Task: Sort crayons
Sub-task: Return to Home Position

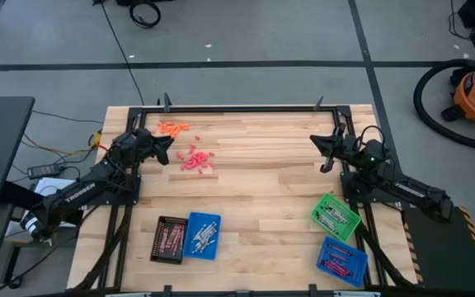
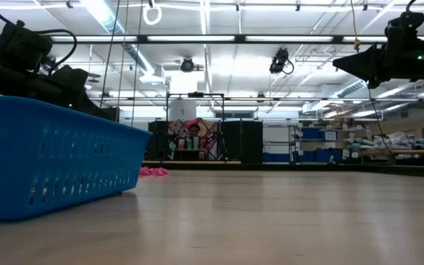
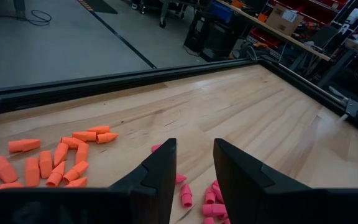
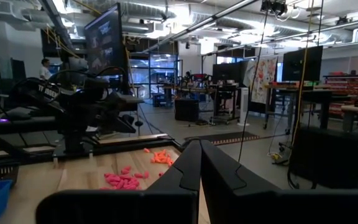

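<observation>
L pincer (image 3: 194,158): up off the desk (image 1: 270,190), far-left part, just left of the red-pink pile. Fingers (image 3: 157,177) apart w/ a narrow gap, nothing between them, so open and empty.

R pincer (image 4: 199,155): also raised, far-right part of desk, pointing across at the L arm. Its fingers (image 4: 185,165) meet along their length; closed, holding nothing.

Loose crayons, 2 heaps on far-left of desk:
- orange crayons (image 1: 173,127) close to the far edge.
- red-pink crayons (image 1: 196,160) just nearer than the orange, right in front of the L pincer; they show in the low view as a small pink heap beyond the blue tray.

Trays, all at the near side:
- black tray (image 1: 154,247) and left blue tray (image 1: 218,239) side by side, touching, near-left. Dark reddish sticks in the black, pale grey ones in the blue.
- green tray (image 1: 355,221), near-right, tilted; pale sticks inside.
- right blue tray (image 1: 363,266), nearer than the green, just beside it; reddish/dark sticks inside.

Mid-desk betw. the arms is bare wood.
</observation>
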